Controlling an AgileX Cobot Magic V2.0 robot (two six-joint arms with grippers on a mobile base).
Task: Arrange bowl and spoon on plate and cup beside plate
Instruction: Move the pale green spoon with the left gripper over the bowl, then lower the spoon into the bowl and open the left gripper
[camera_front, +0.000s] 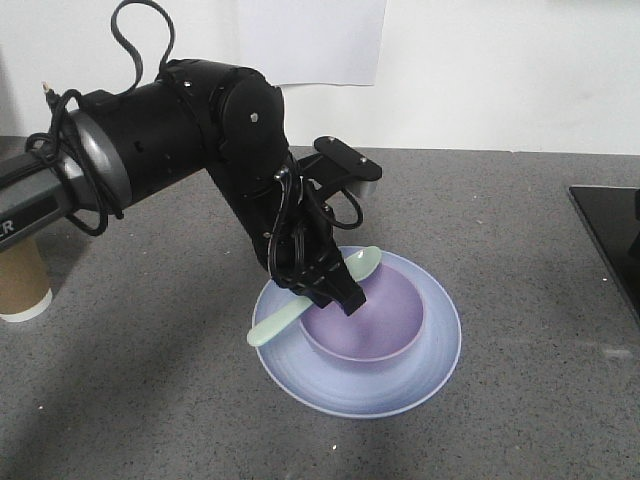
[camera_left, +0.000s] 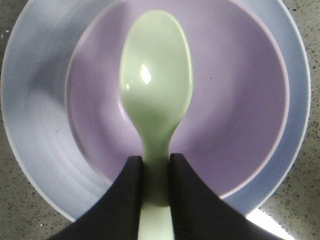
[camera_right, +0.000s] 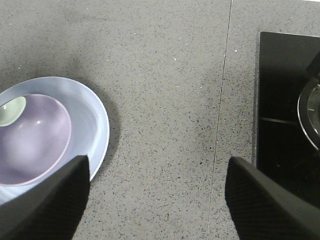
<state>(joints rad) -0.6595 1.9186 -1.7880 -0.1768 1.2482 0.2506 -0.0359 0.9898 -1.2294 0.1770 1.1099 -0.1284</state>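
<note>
The lavender bowl (camera_front: 368, 318) sits on the pale blue plate (camera_front: 420, 385) in the middle of the counter. My left gripper (camera_front: 335, 292) is shut on the handle of the mint-green spoon (camera_front: 285, 318), holding it over the bowl's left rim with the scoop over the bowl. In the left wrist view the spoon (camera_left: 156, 90) hangs above the bowl (camera_left: 240, 100) and plate (camera_left: 35, 125), pinched by the left gripper (camera_left: 156, 167). The brown paper cup (camera_front: 22, 282) stands at the far left, partly behind the arm. My right gripper (camera_right: 157, 175) hangs open over bare counter, right of the plate (camera_right: 92, 117).
A black cooktop (camera_front: 612, 235) lies at the counter's right edge, with a burner ring (camera_right: 310, 112) showing in the right wrist view. A white wall runs behind the grey speckled counter (camera_front: 500, 200).
</note>
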